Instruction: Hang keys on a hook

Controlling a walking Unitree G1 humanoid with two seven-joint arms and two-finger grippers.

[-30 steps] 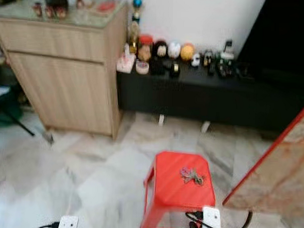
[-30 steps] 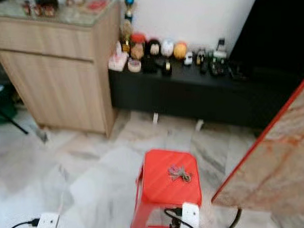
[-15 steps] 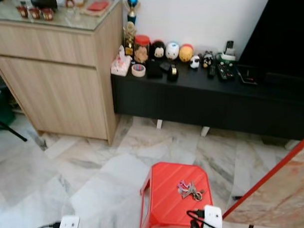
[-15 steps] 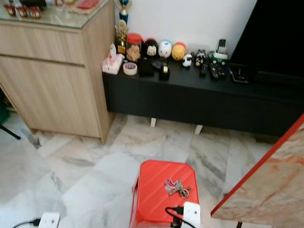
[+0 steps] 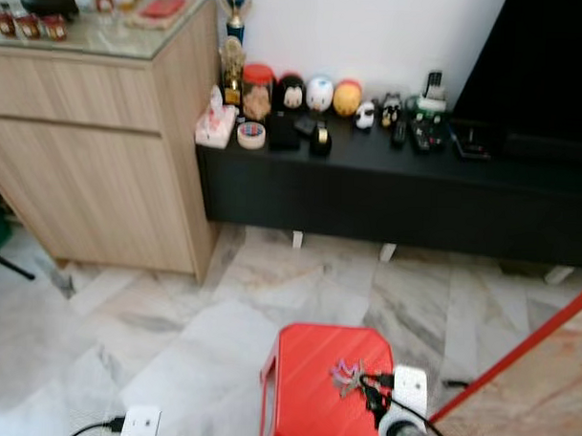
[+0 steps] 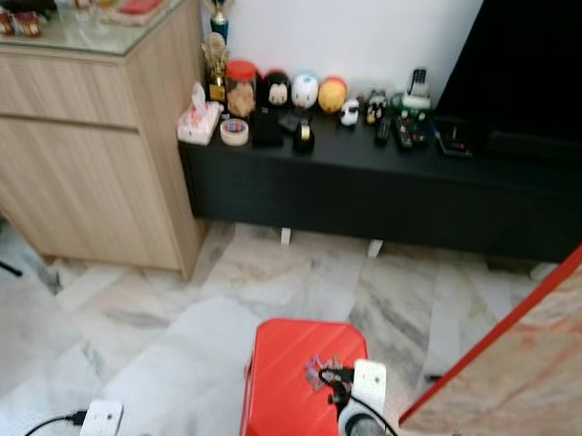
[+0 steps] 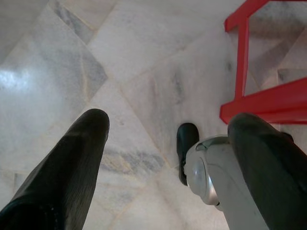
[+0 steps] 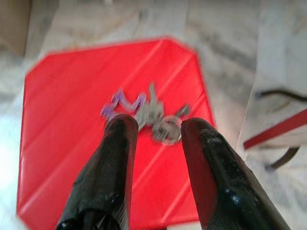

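Off to the far left of the working claw, the left gripper (image 7: 163,143) is hanging idle over the marble floor (image 5: 172,329), its two black fingers spread wide with nothing between them. Beyond it, a wooden cabinet (image 5: 102,154) is standing against the wall, and a low black bench (image 5: 397,183) with a row of small ornaments is running along well ahead of the claw.

Directly under the working claw, a red stool (image 8: 72,120) is carrying the keys (image 8: 148,115), a loose bunch with a purple tag and a metal ring, lying flat near the stool's right half. The right gripper (image 8: 153,132) is hovering just above them with its fingers parted to a moderate gap, holding nothing; the bunch is sitting just past the fingertips, roughly between them.

Just to the right of the claw, a slanted board with a red edge (image 5: 534,380) is leaning close by. No hook can be made out.

Judging from this, the pickup is not yet made, and the risk lies in the flat, loose bunch. A close that lands short may be catching only the tag or one key, so the rest swings or slips free. Pressing down at an angle could be skating the keys across the smooth plastic and off the stool's edge onto the floor. The wrist view is blurred, so the exact alignment is uncertain.
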